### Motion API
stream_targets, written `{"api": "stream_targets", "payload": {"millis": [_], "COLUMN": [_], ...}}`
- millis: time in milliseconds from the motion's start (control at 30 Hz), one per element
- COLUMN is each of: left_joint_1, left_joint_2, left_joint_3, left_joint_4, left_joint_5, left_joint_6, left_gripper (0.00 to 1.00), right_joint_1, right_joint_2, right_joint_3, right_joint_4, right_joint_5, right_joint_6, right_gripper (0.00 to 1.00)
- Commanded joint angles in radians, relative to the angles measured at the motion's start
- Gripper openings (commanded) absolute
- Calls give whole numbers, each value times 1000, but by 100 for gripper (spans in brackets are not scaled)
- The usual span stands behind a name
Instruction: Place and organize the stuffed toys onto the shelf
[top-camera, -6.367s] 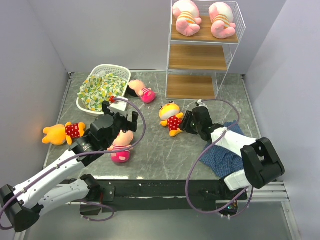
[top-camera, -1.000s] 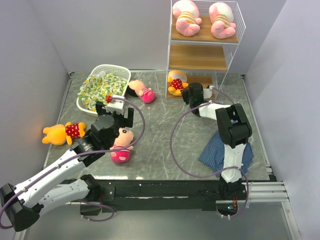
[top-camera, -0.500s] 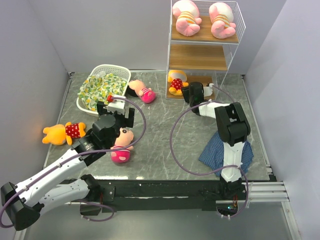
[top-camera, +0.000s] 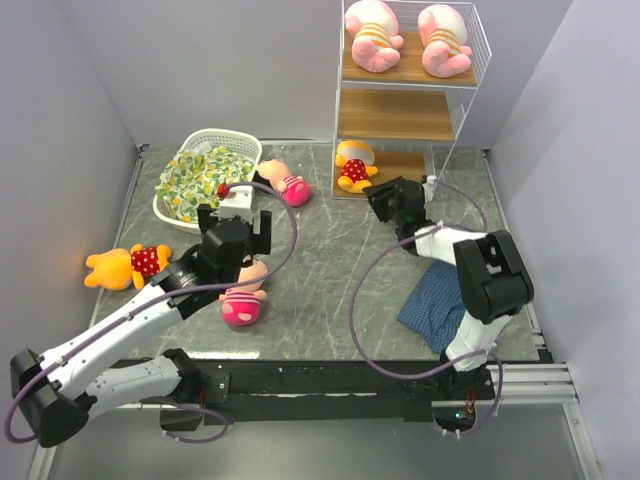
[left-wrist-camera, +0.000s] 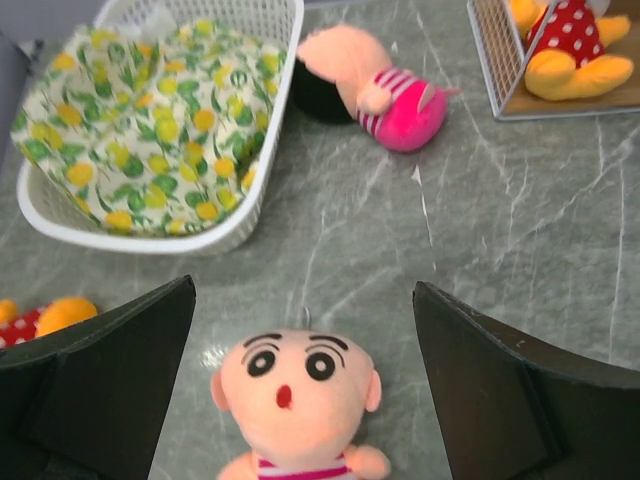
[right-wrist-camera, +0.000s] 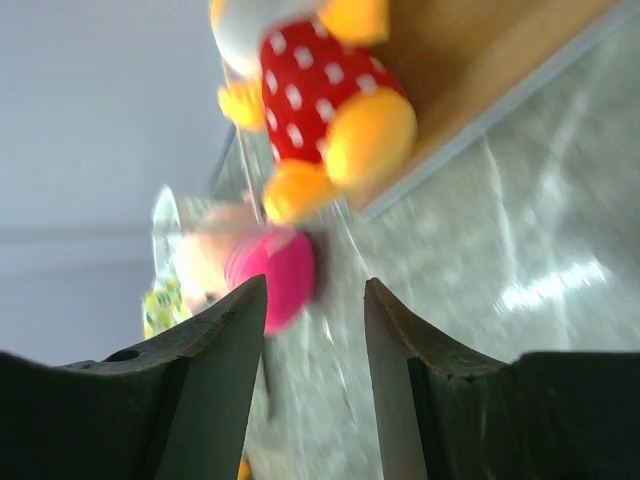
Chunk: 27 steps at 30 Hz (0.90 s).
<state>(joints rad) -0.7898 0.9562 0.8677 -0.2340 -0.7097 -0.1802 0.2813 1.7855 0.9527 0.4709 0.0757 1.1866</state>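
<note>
The shelf (top-camera: 395, 115) stands at the back right. Two pink striped piglets (top-camera: 373, 35) (top-camera: 443, 40) lie on its top board. An orange bear in a red shirt (top-camera: 352, 165) (right-wrist-camera: 320, 100) lies on the bottom board. My right gripper (top-camera: 385, 195) (right-wrist-camera: 315, 290) is open just in front of that bear and holds nothing. My left gripper (top-camera: 235, 228) (left-wrist-camera: 303, 300) is wide open above a pink-clad doll (top-camera: 243, 295) (left-wrist-camera: 295, 385), whose head lies well below the fingers. A second doll (top-camera: 283, 182) (left-wrist-camera: 385, 85) lies beside the basket. Another bear (top-camera: 125, 264) lies at the left.
A white lattice basket (top-camera: 235, 140) (left-wrist-camera: 260, 190) holding a green-yellow cloth (top-camera: 200, 180) sits at the back left. A blue plaid cloth (top-camera: 445, 300) lies at the front right under the right arm. The shelf's middle board is bare.
My right gripper has put the bear on the bottom board and let go of it. My left gripper has edged forward over the doll.
</note>
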Motion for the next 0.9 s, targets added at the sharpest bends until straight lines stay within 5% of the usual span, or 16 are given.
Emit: {"api": "stream_targets", "payload": {"millis": [0, 233, 667, 767, 867], "left_joint_1": [-2, 4, 279, 278, 279], "left_joint_2": [70, 182, 180, 226, 272], "left_joint_3": [80, 82, -84, -72, -85], "left_joint_4": [-269, -494, -369, -347, -291], "left_joint_5": [-8, 4, 361, 403, 455], "left_joint_6": [-272, -485, -479, -469, -464], "left_gripper": [97, 96, 96, 85, 59], "right_joint_1": [1, 4, 107, 125, 150], "right_joint_2": [-127, -271, -340, -363, -392], "right_joint_3": [-129, -285, -397, -410, -410], "right_joint_4": [71, 89, 140, 146, 138], "right_joint_5": [-94, -220, -370, -389, -393], "right_joint_6": [-82, -173, -232, -232, -232], "right_gripper": [51, 52, 52, 52, 52]}}
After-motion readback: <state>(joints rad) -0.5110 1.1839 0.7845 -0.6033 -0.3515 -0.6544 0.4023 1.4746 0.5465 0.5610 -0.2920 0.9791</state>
